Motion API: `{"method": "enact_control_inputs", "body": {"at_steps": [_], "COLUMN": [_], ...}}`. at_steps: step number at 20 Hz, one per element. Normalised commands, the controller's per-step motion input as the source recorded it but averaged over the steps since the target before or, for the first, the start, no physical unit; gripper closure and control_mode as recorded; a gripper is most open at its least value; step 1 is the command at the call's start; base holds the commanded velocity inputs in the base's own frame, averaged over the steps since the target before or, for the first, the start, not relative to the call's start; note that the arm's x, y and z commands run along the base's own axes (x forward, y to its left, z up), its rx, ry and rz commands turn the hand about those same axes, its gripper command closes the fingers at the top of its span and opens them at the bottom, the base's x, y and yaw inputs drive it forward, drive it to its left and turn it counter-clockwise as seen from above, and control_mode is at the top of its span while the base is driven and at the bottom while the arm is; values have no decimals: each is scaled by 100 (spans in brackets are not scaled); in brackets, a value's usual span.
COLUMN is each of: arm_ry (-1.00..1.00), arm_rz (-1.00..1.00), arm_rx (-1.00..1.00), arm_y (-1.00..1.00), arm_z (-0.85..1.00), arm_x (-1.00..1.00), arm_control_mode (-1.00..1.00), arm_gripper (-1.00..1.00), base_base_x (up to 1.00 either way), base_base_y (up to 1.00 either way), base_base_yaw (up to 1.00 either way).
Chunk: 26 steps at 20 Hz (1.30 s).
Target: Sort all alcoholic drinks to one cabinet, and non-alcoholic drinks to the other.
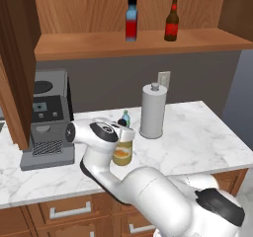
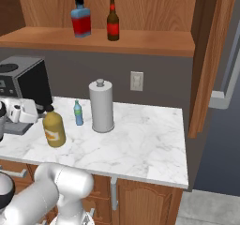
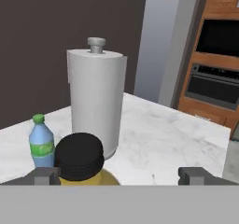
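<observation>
Two alcoholic drinks stand on the shelf of the open wall cabinet: a squarish blue bottle and a slim dark-brown bottle. On the marble counter below stand the orange-yellow juice bottle and a small light-blue bottle with a green cap. My gripper is open, level with the juice bottle's black cap. In the hand view the cap sits just inside the left fingertip. Nothing is held.
A white paper-towel roll stands to the right of the two counter bottles. A grey coffee machine sits at the counter's left. The cabinet's open doors hang at the sides. Drawers run under the counter.
</observation>
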Motion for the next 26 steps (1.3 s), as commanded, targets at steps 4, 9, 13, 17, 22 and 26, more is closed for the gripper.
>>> {"method": "enact_control_inputs", "body": {"at_steps": [4, 9, 13, 17, 22, 26], "arm_ry": [0, 0, 0, 0, 0, 0], "arm_rz": [-1, -2, -2, -2, -7, -7], "arm_rx": [-2, -1, -2, -2, -4, -3], "arm_y": [5, 10, 9, 3, 0, 0], "arm_z": [-15, -12, -14, -8, 0, 0], "arm_x": [20, 22, 20, 9, 0, 8], "arm_control_mode": [-100, -100, -100, -100, -100, -100], "arm_gripper": [-100, -100, -100, -100, -100, -100], "base_base_x": [0, 0, 0, 0, 0, 0], "base_base_y": [0, 0, 0, 0, 0, 0], "base_base_yaw": [0, 0, 0, 0, 0, 0]}}
